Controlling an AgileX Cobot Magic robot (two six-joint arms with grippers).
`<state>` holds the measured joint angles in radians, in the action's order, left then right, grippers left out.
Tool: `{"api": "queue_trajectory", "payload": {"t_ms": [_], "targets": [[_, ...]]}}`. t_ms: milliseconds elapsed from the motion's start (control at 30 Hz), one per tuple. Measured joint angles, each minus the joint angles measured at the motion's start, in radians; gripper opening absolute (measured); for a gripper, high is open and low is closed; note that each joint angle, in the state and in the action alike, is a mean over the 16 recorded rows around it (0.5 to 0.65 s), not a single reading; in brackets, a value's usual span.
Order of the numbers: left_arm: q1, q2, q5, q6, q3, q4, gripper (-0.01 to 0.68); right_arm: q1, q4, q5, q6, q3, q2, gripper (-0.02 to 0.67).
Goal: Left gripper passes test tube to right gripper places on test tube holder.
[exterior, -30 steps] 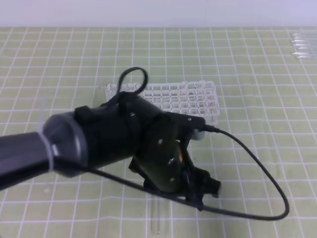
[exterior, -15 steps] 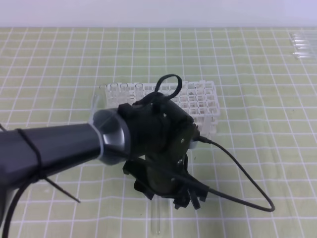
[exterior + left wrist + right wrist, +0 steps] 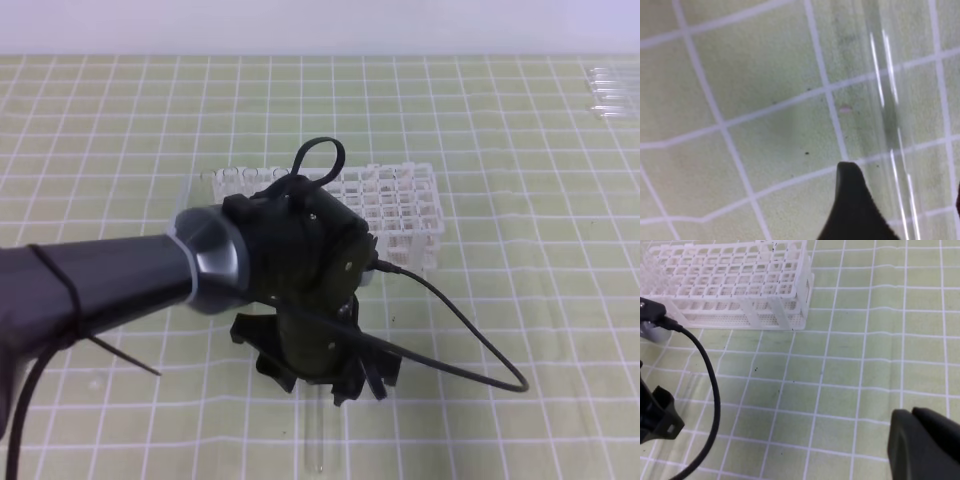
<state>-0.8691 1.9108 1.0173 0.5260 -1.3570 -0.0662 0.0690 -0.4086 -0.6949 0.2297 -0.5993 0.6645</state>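
- One test tube lies flat on the mat at the bottom centre of the high view, its length running toward the bottom edge and its upper end hidden under my left arm.
- In the left wrist view the same tube runs top to bottom down the right half of the frame, resting on the green grid.
- My left gripper sits low over the tube's upper part, just below centre in the high view. One black fingertip shows at the bottom of the left wrist view, just left of the tube; I cannot tell if it touches the glass. A sliver of the second finger shows at the right edge, so the jaws stand spread with the tube between them, not clamped on it.
- One rack stands at the centre of the high view, behind my left arm and well apart from the tube. In the right wrist view it fills the upper left.
- Clear tubes stand in the rack's left end; too blurred to count.
- A further bunch of clear tubes lies at the upper right edge of the high view; number unclear.
- My right gripper shows only as one dark mass at the lower right of its own view, jaws pressed together, holding nothing.
- One black cable loops from my left wrist over the mat to the right.
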Motion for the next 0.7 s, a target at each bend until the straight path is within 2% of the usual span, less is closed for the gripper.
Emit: {"api": "queue_trajectory", "payload": {"t_ms": [700], "targets": [[0.009,0.046,-0.014,-0.013,0.0,0.023,0.357,0.0,0.0,0.0,0.0,0.0,0.0,-0.016]]}}
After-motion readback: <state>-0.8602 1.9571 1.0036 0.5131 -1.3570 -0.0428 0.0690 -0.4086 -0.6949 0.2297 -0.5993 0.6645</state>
